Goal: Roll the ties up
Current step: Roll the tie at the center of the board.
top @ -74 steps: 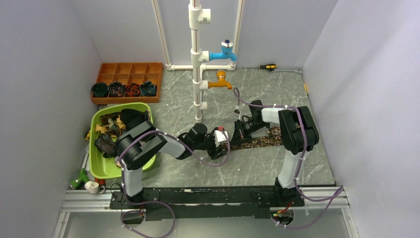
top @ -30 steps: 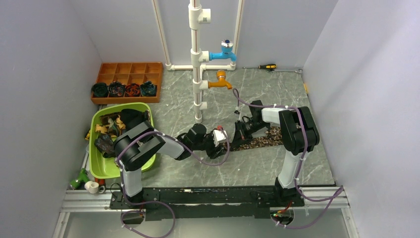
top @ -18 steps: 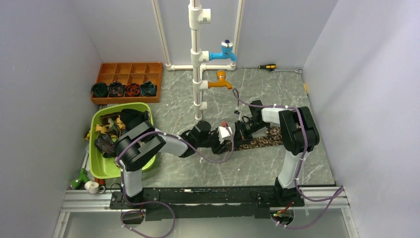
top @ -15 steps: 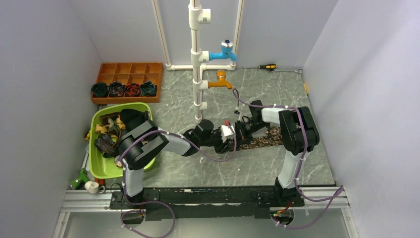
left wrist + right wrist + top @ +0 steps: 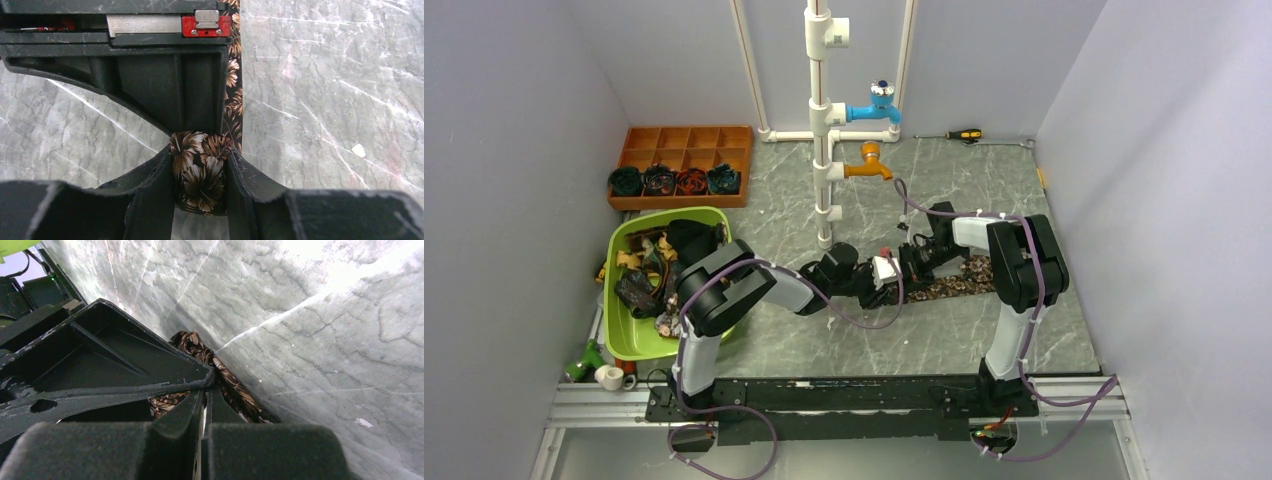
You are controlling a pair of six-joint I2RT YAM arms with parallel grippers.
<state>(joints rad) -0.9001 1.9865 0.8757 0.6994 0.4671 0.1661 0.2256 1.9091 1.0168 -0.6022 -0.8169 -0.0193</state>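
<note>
A dark tie with a brown floral print point(image 5: 954, 280) lies as a strip on the marble table point(image 5: 844, 340), running right from both grippers. My left gripper point(image 5: 887, 283) is shut on the tie's rolled end. In the left wrist view the small coil point(image 5: 200, 180) sits between my fingers point(image 5: 150, 195), and the loose strip point(image 5: 233, 95) runs away past the right gripper's black body. My right gripper point(image 5: 906, 262) is shut, its tips point(image 5: 204, 390) touching the tie point(image 5: 227, 382) right at the coil. Whether any fabric is pinched between them is hidden.
A wooden compartment tray point(image 5: 686, 140) at the back left holds several rolled ties point(image 5: 674, 181). A green bin point(image 5: 636, 340) at the left holds several loose ties point(image 5: 646, 262). A white pipe stand with a blue tap point(image 5: 876, 103) and an orange tap point(image 5: 869, 164) stands just behind the grippers. A screwdriver point(image 5: 964, 134) lies at the back wall.
My left gripper has moved right along the tie up to the right gripper, and the flat strip has become shorter. The right arm has stayed in place.
</note>
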